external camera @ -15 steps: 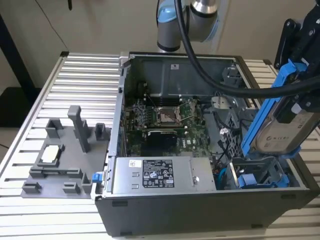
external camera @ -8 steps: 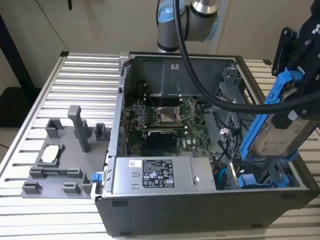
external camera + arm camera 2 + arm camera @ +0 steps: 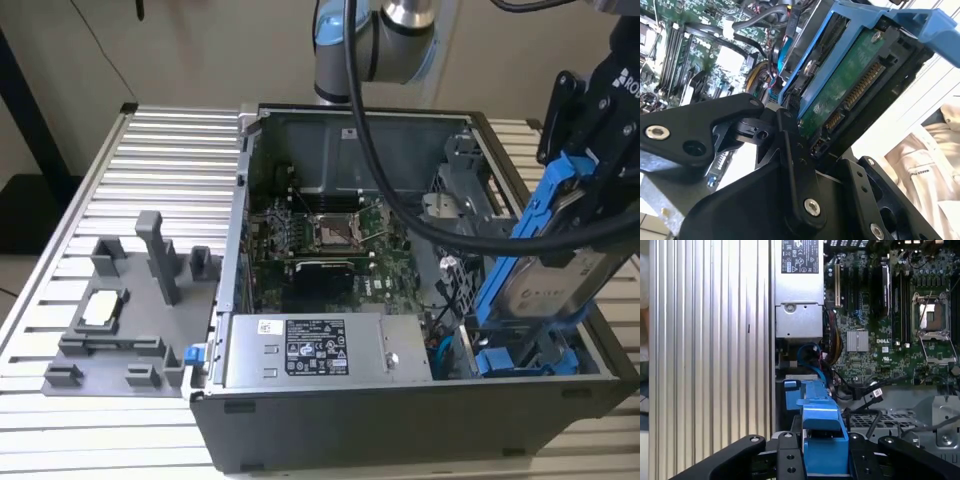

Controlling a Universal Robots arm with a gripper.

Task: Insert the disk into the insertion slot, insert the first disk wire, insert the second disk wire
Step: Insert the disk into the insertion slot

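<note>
In the exterior view my gripper (image 3: 590, 150) hangs over the right end of the open computer case and is shut on the disk (image 3: 548, 285). The disk is a silver drive in a bright blue carrier, held steeply tilted. Its lower end reaches down at the insertion slot (image 3: 535, 355) in the front right corner of the case; I cannot tell how far it has entered. The second wrist view shows the disk's green circuit board (image 3: 850, 85) and connector edge. In the first wrist view the blue carrier (image 3: 822, 435) sits between my black fingers (image 3: 790, 460). A blue wire (image 3: 810, 352) and a black wire (image 3: 872, 395) lie loose nearby.
The silver power-supply box (image 3: 320, 350) lies along the case front, with the motherboard (image 3: 330, 240) behind it. A grey fixture tray (image 3: 130, 320) with upright posts stands on the ribbed table at the exterior view's left. The arm's black cable (image 3: 400, 190) crosses above the case.
</note>
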